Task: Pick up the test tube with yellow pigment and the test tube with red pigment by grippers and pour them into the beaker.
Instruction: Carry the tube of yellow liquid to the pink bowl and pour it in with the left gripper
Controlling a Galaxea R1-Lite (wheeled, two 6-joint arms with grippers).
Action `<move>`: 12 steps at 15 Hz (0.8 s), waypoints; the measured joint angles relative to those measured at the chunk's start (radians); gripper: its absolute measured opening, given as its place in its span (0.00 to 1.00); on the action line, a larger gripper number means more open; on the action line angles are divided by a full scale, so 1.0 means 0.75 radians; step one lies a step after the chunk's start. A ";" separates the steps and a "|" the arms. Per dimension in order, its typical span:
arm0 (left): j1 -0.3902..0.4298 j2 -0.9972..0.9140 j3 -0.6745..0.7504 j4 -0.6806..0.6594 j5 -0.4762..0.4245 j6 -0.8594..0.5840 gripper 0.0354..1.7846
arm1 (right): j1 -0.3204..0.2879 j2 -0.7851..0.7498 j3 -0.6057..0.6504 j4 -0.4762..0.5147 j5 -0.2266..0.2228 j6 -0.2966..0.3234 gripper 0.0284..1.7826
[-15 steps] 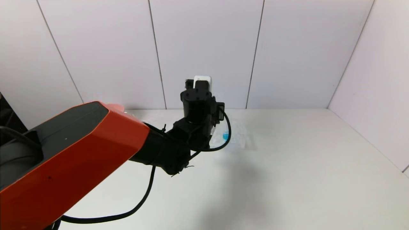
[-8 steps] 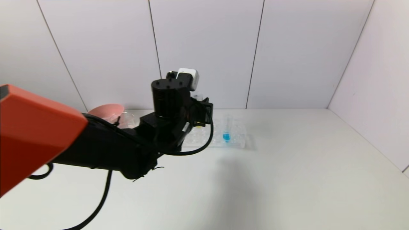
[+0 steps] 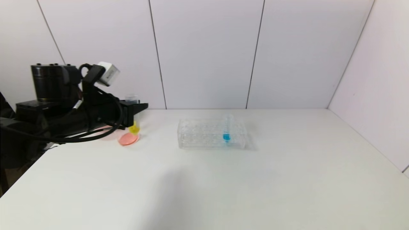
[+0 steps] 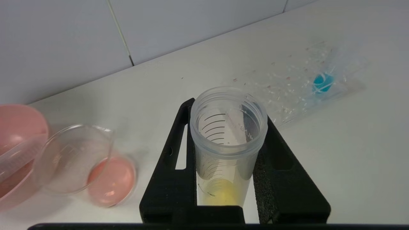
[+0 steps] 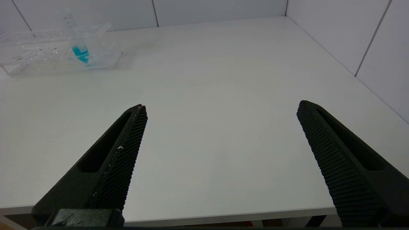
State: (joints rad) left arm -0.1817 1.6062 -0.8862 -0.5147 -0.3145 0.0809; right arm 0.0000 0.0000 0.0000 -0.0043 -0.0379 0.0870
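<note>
While the left gripper (image 3: 135, 110) hangs above the table's (image 3: 223, 179) far left, its jaws are clamped on the test tube with yellow pigment (image 4: 227, 150), held upright. Just beside it the beaker (image 4: 76, 158) stands next to a pink bowl (image 4: 16, 140). Well apart stands a clear rack (image 3: 211, 133) with a blue-liquid tube (image 3: 226, 129). Nearer the table's front edge, the right gripper (image 5: 220, 150) hovers, jaws spread wide.

The left gripper (image 3: 135, 110) is clamped and reaches out from the left side; the right gripper (image 5: 220, 127) is spread wide.
</note>
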 joint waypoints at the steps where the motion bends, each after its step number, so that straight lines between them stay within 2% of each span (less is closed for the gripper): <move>1: 0.104 -0.031 0.013 0.052 -0.103 0.053 0.27 | 0.000 0.000 0.000 0.000 0.001 0.000 0.96; 4: 0.375 -0.075 0.014 0.205 -0.379 0.235 0.27 | 0.000 0.000 0.000 0.000 0.001 0.000 0.96; 6: 0.505 -0.065 -0.050 0.354 -0.503 0.404 0.27 | 0.000 0.000 0.000 0.000 0.000 0.000 0.96; 9: 0.597 0.002 -0.220 0.628 -0.531 0.645 0.27 | 0.000 0.000 0.000 0.001 0.000 0.000 0.96; 12: 0.621 0.117 -0.405 0.823 -0.516 0.783 0.27 | 0.000 0.000 0.000 0.000 -0.001 -0.001 0.96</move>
State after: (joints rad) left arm 0.2838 1.6943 -1.1896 0.1028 -0.7013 0.6681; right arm 0.0000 0.0000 0.0000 -0.0043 -0.0383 0.0866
